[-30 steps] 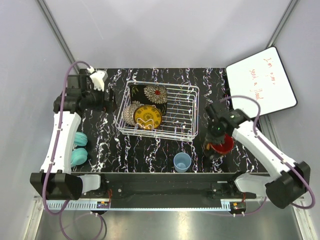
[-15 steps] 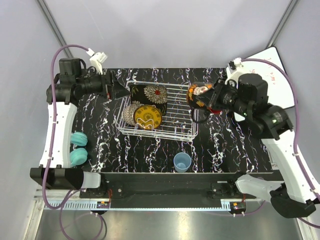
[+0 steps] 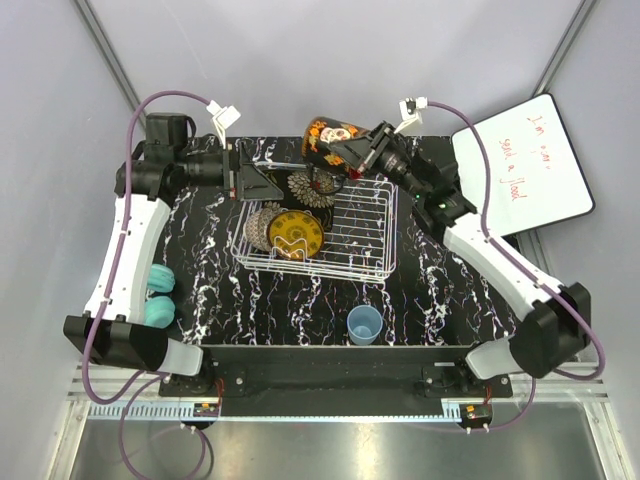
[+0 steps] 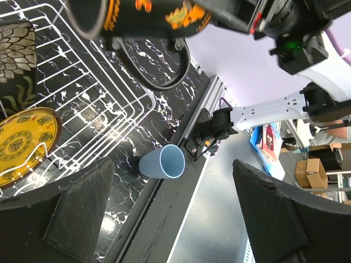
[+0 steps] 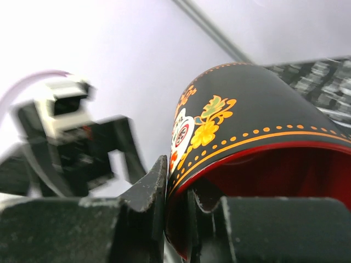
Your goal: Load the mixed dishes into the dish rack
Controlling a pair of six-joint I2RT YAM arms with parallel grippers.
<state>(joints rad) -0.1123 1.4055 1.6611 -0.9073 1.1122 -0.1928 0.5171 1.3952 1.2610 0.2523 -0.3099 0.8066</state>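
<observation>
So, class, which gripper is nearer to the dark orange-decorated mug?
Right. The right gripper grips the dark orange-decorated mug by its rim; the open left gripper hovers apart, to its left.

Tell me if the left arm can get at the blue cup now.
Probably yes. The left gripper is open and empty, the cup stands alone near the front edge, and the right gripper holds the mug at the far side of the rack, out of the way.

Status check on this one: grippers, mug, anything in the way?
Right gripper shut on rim of dark mug, aloft over far edge of dish rack. Left gripper open, empty, beside rack's far-left corner, close to mug. Light blue cup on table.
</observation>
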